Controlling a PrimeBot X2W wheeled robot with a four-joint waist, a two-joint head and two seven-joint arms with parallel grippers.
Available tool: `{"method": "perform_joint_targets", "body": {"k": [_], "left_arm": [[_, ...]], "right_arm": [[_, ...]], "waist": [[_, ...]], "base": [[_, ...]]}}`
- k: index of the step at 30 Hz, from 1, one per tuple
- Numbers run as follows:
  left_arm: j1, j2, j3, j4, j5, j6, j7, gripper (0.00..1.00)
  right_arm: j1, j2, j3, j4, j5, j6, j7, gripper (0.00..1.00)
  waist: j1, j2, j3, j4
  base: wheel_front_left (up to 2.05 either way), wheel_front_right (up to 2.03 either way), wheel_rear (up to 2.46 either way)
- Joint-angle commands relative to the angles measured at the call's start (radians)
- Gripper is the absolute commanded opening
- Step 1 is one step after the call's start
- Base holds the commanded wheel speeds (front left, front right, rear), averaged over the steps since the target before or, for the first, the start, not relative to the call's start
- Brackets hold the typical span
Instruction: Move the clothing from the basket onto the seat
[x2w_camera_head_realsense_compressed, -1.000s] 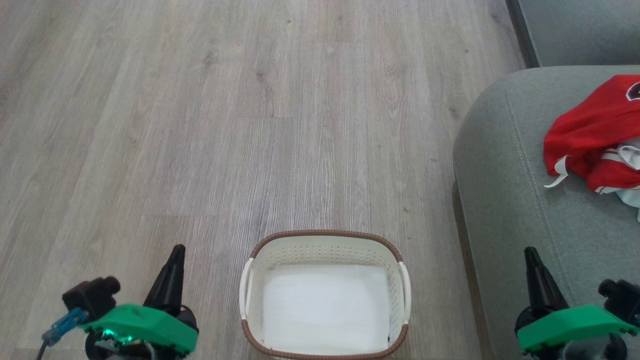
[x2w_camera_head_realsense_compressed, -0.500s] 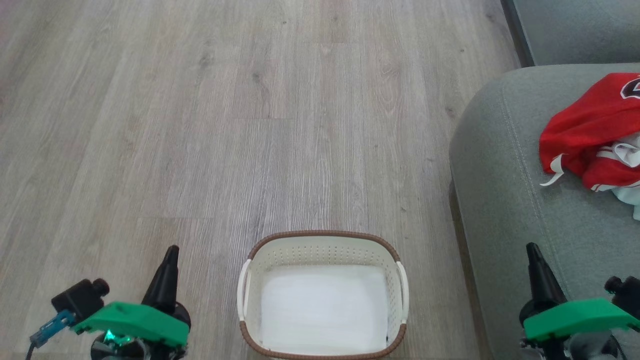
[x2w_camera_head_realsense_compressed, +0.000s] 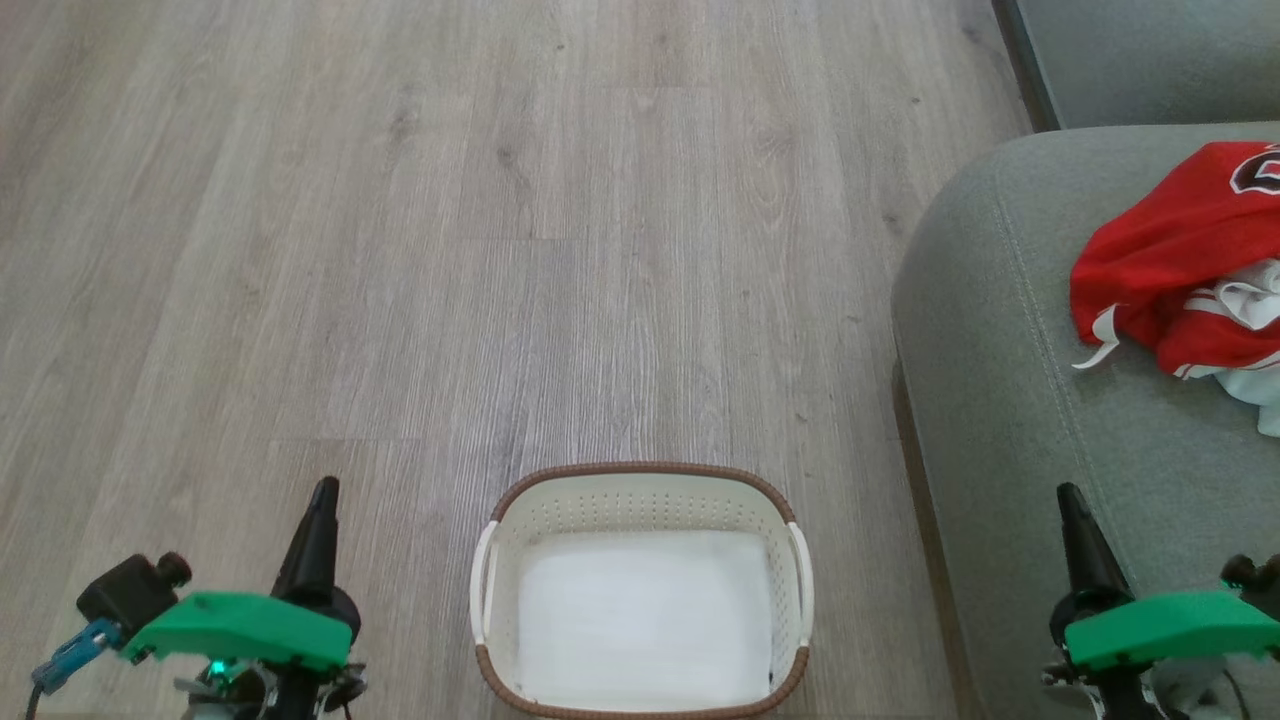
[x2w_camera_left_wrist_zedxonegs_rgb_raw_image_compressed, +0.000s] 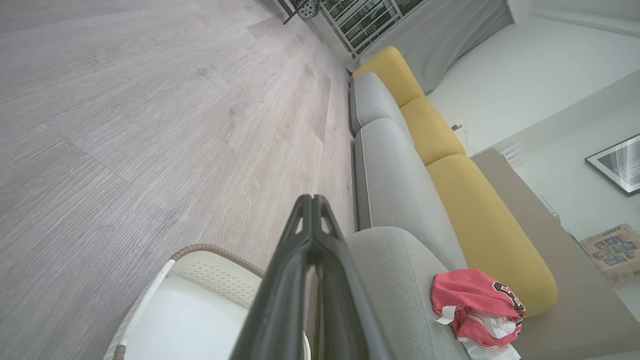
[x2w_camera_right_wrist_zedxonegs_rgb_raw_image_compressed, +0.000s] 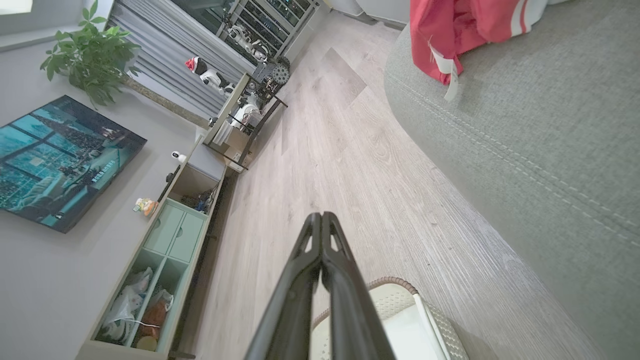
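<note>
Head view: clothing (x2w_camera_head_realsense_compressed: 1150, 270) lying on the seat (x2w_camera_head_realsense_compressed: 1000, 400)

The red and white heap is resting at the right edge of the frame, well apart from the basket (x2w_camera_head_realsense_compressed: 640, 505), which is sitting on the wooden floor (x2w_camera_head_realsense_compressed: 400, 250) at bottom centre, showing its bare white bottom. The left gripper (x2w_camera_head_realsense_compressed: 326, 488) is pointing up at lower left, fingers clenched on nothing; the right gripper (x2w_camera_head_realsense_compressed: 1068, 492) is doing likewise at lower right

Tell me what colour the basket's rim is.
The basket's rim is woven brown, clearest in the head view.
</note>
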Motion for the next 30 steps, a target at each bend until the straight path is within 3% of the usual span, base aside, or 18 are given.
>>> {"method": "perform_joint_targets", "body": {"k": [1,30], "left_arm": [[-0.056,0.003,0.036,-0.027,-0.023,-0.007,0.007,0.0],[-0.081,-0.045,0.14,-0.007,-0.284,-0.028,0.088,0.0]], "right_arm": [[-0.062,-0.002,0.003,-0.025,0.026,0.0,0.006,0.0],[-0.115,0.015,-0.019,0.005,0.316,0.0,0.078,0.0]], "waist": [[0.0,0.0,0.0,-0.001],[0.0,0.0,-0.003,-0.021]], "base": [[0.0,0.0,0.0],[0.0,0.0,0.0]]}}
